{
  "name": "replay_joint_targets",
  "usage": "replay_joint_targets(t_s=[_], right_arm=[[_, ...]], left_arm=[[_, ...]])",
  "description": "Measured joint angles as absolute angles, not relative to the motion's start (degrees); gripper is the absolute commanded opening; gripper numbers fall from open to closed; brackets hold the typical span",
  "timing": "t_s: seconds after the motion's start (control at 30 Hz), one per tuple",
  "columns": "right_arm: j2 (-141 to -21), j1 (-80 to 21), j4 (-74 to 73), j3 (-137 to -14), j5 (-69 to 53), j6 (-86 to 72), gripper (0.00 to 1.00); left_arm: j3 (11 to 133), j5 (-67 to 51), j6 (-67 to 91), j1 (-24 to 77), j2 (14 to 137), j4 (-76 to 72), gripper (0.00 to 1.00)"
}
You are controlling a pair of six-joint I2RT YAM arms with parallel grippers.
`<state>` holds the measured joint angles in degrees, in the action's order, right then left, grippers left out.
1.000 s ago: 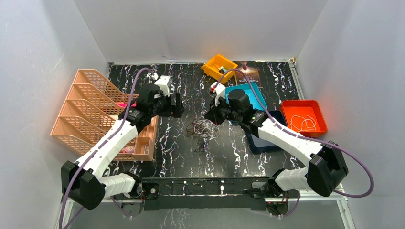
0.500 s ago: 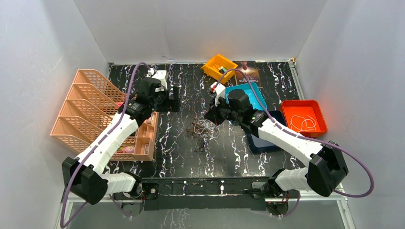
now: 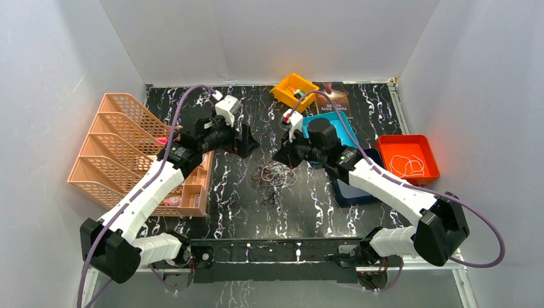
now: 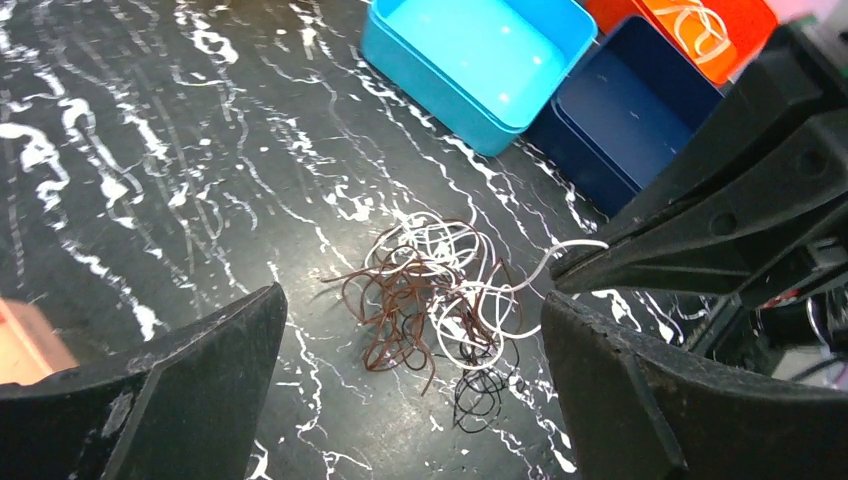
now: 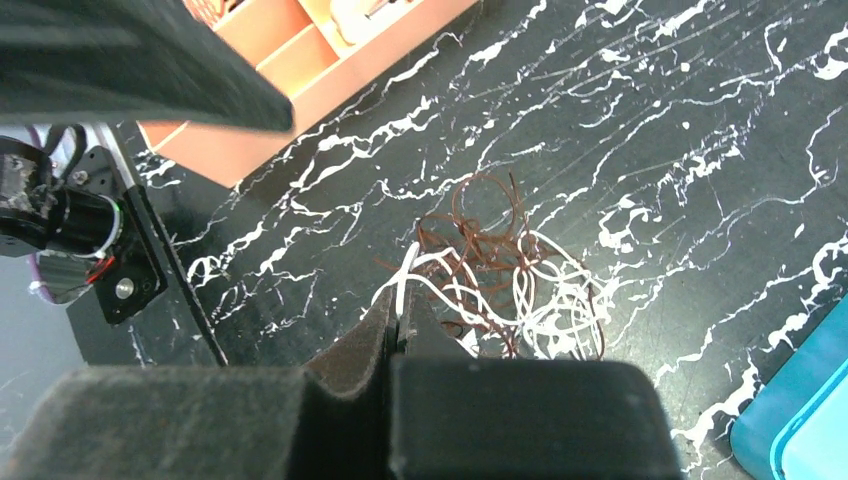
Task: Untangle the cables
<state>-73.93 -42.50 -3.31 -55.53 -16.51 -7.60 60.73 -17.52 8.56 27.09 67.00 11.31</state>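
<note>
The cables (image 4: 430,290) lie in one small messy clump on the black table (image 4: 150,200) with white streaks. They are very thin and curly, with white, brown and black loops all mixed up. One white end lifts off, pinched in the right gripper (image 5: 398,318).

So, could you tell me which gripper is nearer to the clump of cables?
Right. The right gripper is shut on a white strand at the edge of the cables; the left gripper hangs open above them, touching nothing.
</note>
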Motion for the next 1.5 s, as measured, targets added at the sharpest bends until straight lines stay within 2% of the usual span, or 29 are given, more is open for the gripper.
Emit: replay_joint_targets(t_s=[0.33,0.5,0.6,0.7,0.97,1.07,1.2,1.33,1.43,1.47,1.5], right_arm=[[-70.7,-42.5,-3.7,-57.3,-18.6,-9.3,0.0],[-70.1,-42.5,-3.7,-58.3,-19.5,-9.9,0.0],[-69.9,-42.5,-3.7,-58.5,-19.7,-10.3,0.0],[-69.5,-42.5,-4.1,-58.6,-20.0,-10.4,0.0],[-68.4,-42.2,-4.4,-58.8,-22.7,-10.3,0.0],[-68.2,-42.3,-4.4,-58.8,-25.7,-10.4,0.0],[-68.2,-42.4,-4.4,-58.8,-27.9,-10.4,0.0],[-68.0,-42.4,-4.4,-58.8,-28.3,-10.6,0.0],[-67.4,-42.4,-4.4,-58.8,-28.3,-10.6,0.0],[-67.0,-42.4,-4.4,-58.8,-28.2,-10.6,0.0],[-66.7,-42.4,-4.4,-58.8,-28.1,-10.6,0.0]], left_arm=[[57.7,-27.8,4.5,31.0,70.6,6.1,0.98],[55.6,-31.6,4.6,31.5,70.6,2.3,0.94],[54.9,-33.0,4.7,31.6,70.9,0.1,0.89],[54.5,-34.1,5.2,31.7,71.6,-1.5,0.79],[53.4,-34.3,7.5,32.0,73.8,-5.2,0.71],[53.2,-34.1,9.1,32.0,74.0,-7.9,0.61],[53.3,-35.3,11.4,32.0,75.4,-11.5,0.4],[54.1,-37.1,13.1,32.0,78.0,-12.5,0.26],[54.2,-37.5,13.7,32.1,78.5,-12.6,0.04],[54.2,-37.6,13.8,32.1,78.4,-12.7,0.0],[54.3,-37.5,13.8,32.1,78.3,-12.6,0.0]])
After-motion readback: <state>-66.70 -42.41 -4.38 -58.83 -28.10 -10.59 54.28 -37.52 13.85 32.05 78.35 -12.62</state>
